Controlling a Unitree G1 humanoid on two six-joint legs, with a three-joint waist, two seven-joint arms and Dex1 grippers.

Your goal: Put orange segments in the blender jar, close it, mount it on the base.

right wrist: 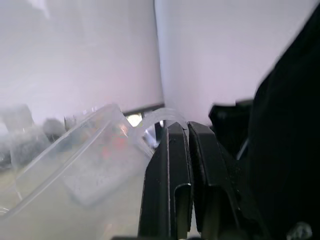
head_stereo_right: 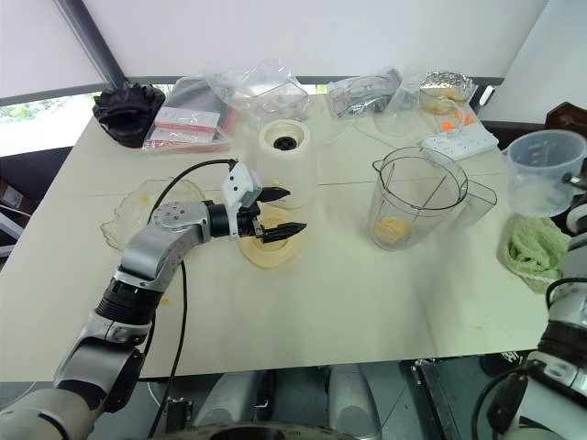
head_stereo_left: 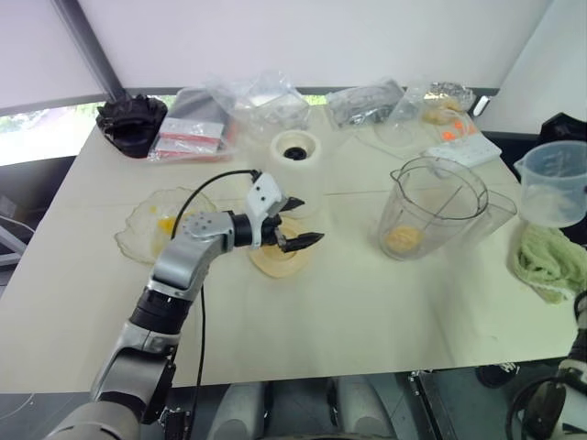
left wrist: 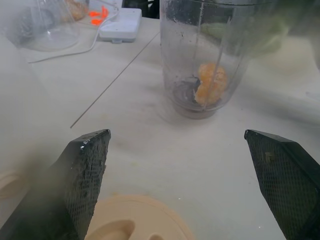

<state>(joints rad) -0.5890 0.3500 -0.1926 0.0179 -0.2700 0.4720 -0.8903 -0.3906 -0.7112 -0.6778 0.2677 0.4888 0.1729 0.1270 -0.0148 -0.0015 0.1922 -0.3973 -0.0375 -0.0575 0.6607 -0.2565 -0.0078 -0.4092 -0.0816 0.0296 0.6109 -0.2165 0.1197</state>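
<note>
Tabletop (head_stereo_left: 367,312): blender jar (head_stereo_left: 431,206) upright right of centre, orange segments (left wrist: 210,85) at its bottom. Base (head_stereo_left: 295,149) behind. Left claw (head_stereo_left: 298,223) wide open, empty, over cream lid (head_stereo_left: 280,259). Right claw (right wrist: 187,150) pinched closed on clear cup's handle (right wrist: 165,117).

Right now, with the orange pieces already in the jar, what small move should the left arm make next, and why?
Probably lower the open left gripper onto the flat round cream lid and close on it. Orange segments already lie at the bottom of the blender jar, whose top is uncovered, and the lid lies on the table right under the spread fingers.
</note>
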